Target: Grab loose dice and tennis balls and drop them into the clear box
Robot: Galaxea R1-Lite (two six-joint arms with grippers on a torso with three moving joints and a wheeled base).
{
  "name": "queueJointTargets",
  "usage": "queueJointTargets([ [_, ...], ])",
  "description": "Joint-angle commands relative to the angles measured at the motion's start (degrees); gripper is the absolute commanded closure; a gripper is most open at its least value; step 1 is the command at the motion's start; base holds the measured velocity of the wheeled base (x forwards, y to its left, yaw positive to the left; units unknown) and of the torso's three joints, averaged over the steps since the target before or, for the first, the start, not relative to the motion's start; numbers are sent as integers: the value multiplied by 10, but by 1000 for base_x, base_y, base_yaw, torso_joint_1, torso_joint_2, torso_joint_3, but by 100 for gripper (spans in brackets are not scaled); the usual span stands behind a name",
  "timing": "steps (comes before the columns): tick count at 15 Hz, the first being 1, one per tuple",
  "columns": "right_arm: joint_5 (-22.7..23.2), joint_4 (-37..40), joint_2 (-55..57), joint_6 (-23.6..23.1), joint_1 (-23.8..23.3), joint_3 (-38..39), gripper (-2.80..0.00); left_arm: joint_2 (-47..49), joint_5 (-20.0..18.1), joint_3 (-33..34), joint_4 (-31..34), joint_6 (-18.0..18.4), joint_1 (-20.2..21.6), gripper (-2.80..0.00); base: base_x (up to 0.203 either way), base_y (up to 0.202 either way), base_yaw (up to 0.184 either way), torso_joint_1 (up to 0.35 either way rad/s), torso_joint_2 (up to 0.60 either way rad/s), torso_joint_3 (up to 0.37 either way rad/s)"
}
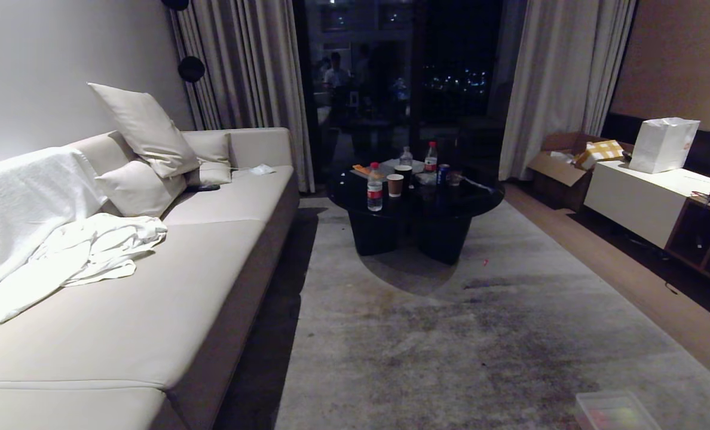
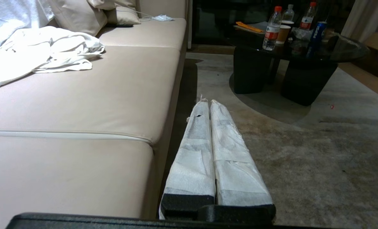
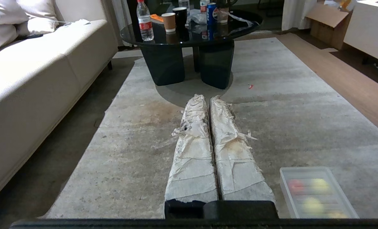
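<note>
Clear plastic: the clear box (image 3: pixel 316 194), a shallow tub on the grey rug (image 3: pixel 271 121), with blurred red and yellow-green shapes inside that cannot be told apart. In the head view it shows only at the lower right corner (image 1: pixel 612 411).

Right claw (image 3: pixel 208 101): taped fingers pressed together, holding nothing, pointing mostly down toward the rug. The box lies just beside it on its right, low and close to the robot; the right arm is plainly the nearer.

Left claw (image 2: pixel 207 105): fingers likewise pressed together, empty, alongside the beige sofa (image 2: pixel 80 95).

Loose dice and tennis balls: none visible on the rug. Judgement: locating them comes first.
</note>
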State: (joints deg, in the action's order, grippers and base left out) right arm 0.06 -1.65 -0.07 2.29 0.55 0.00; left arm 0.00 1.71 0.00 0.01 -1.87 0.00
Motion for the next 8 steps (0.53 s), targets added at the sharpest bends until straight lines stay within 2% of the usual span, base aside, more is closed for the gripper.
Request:
queueJointTargets([
  [1, 0, 0, 1, 0, 1, 6, 0, 1, 1, 1, 0, -1, 0, 0, 0, 0, 0, 3, -5, 37],
  [8, -1, 0, 1, 0, 0, 6, 0, 1, 2, 1, 0, -2, 0, 0, 0, 0, 0, 0, 0, 0],
])
